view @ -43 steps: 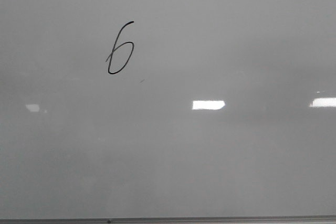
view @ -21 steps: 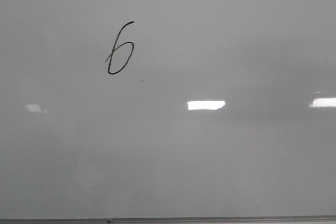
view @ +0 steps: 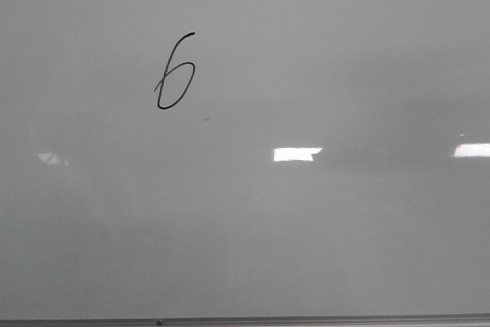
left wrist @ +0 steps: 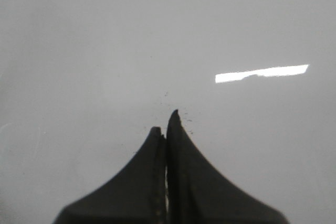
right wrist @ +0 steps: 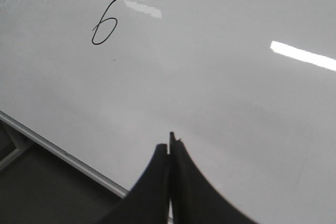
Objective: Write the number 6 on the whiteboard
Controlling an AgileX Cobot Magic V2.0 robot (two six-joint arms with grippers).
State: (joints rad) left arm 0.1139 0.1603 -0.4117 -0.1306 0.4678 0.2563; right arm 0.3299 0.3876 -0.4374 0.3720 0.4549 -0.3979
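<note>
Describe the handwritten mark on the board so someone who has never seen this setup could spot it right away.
Start with the whiteboard, the pale glossy surface that fills the front view. Look in its upper left part, above the bright light reflections, for the number 6, drawn in thin black ink with a slanted stem and a narrow oval loop. It is the only drawn figure there; the only other mark nearby is a tiny dark dash just below and to its right.
</note>
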